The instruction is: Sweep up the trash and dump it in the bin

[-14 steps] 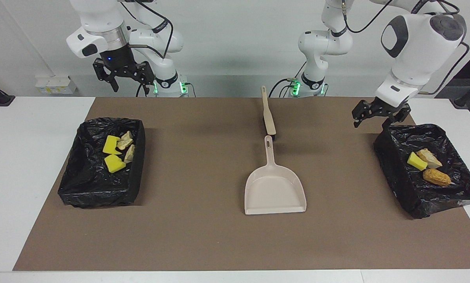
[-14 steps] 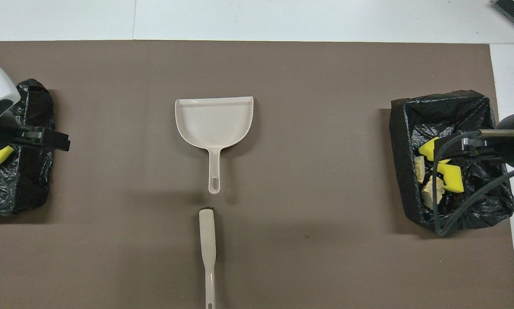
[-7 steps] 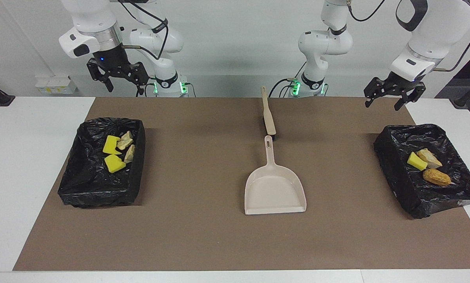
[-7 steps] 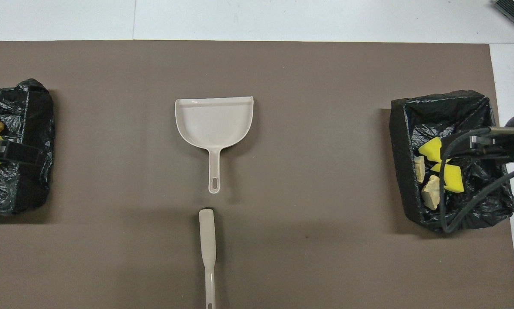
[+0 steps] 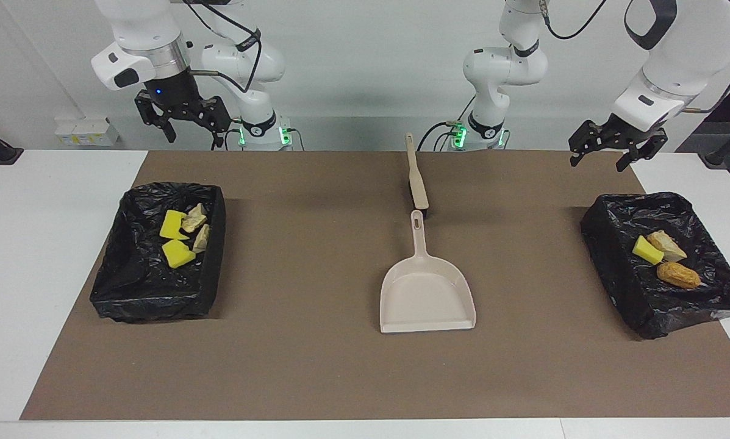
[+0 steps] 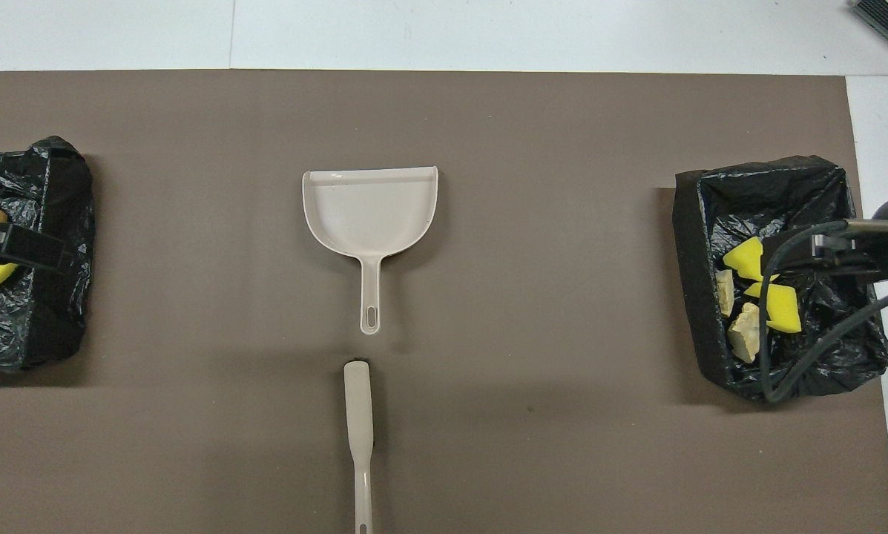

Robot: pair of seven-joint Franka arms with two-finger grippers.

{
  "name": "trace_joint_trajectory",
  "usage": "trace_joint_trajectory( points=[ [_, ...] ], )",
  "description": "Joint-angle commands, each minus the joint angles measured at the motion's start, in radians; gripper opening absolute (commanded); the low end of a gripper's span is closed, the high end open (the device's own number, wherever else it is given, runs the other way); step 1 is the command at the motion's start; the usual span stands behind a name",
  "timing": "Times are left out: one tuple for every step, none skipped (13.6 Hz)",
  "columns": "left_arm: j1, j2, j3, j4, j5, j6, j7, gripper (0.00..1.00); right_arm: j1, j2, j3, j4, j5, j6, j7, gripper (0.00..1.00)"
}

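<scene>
All the trash lies in two black-lined bins. The bin (image 5: 151, 305) at the right arm's end holds yellow sponge bits (image 5: 177, 253) and pale beige chunks (image 5: 195, 218). In the bin (image 5: 615, 268) at the left arm's end lie a yellow sponge (image 5: 646, 250), a beige chunk (image 5: 666, 245) and a golden-brown roll (image 5: 679, 275). My right gripper (image 5: 191, 129) hangs open and empty, high over the mat's edge by its base. Open and empty too, my left gripper (image 5: 602, 157) is up over the mat's corner by its bin.
A beige dustpan (image 5: 425, 292) lies on the brown mat (image 5: 304, 366) mid-table, its handle toward the robots. A beige brush (image 5: 416, 177) lies in line with that handle, nearer to the robots. White table (image 5: 41, 244) borders the mat at both ends.
The left gripper has risen a little; the right one has barely moved. Nothing on the table has moved.
</scene>
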Motion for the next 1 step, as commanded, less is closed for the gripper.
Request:
trace_joint_trajectory(
  points=[
    [0.012, 0.014, -0.003, 0.034, -0.006, -0.029, 0.014, 1.00, -0.017, 0.008, 0.008, 0.016, 0.016, -0.009, -0.026, 1.00]
  ],
)
